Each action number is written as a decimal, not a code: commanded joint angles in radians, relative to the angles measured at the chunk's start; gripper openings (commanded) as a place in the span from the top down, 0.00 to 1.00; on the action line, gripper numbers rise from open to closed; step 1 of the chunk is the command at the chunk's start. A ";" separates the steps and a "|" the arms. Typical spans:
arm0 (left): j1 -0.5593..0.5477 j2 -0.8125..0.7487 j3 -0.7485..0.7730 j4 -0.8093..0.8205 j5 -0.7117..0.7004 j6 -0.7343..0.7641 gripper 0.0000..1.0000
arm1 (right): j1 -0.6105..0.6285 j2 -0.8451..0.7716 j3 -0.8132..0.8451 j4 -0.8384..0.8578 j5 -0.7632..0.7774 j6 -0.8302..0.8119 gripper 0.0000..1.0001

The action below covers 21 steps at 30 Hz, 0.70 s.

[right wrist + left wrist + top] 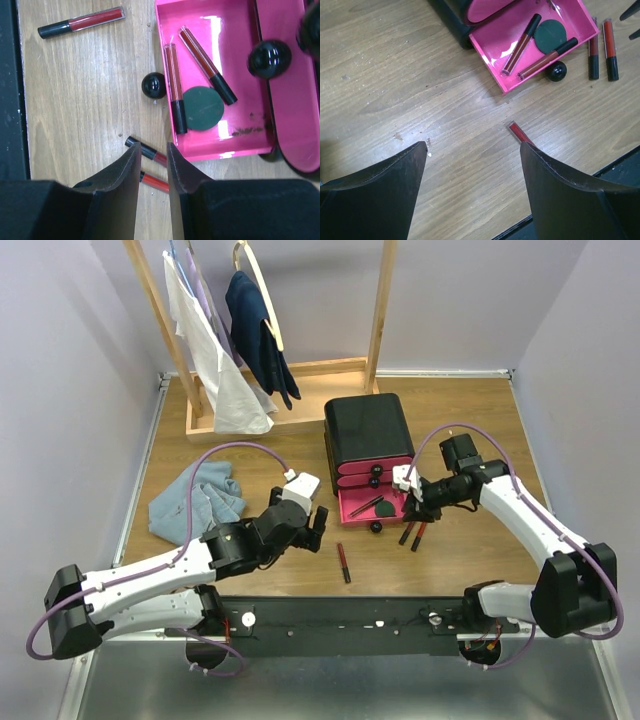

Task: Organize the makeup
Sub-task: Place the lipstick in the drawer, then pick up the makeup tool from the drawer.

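Your left hand [472,146] is spread wide near a lip tube [520,134]; your right hand [154,146] is barely apart, empty.

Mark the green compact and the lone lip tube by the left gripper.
Round dark green compact [202,108]: right wrist view, lid centre.
Slim dark red lip tube [343,562]: top external view, mid-barrel.

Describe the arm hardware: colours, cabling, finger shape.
The left arm and right arm both have white link shells with black joint housings. A purple cable loops loosely along each arm. The left gripper and right gripper have matte black, wedge-shaped fingers. No markings are legible.
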 commanded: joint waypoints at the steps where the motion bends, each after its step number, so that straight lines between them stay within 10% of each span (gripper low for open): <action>1: 0.021 -0.060 -0.044 0.039 -0.039 -0.085 0.15 | 0.038 0.020 0.045 0.029 0.048 0.001 0.65; 21: 0.054 -0.126 -0.121 0.050 -0.027 -0.154 0.14 | 0.095 0.057 0.063 0.039 0.105 -0.016 0.65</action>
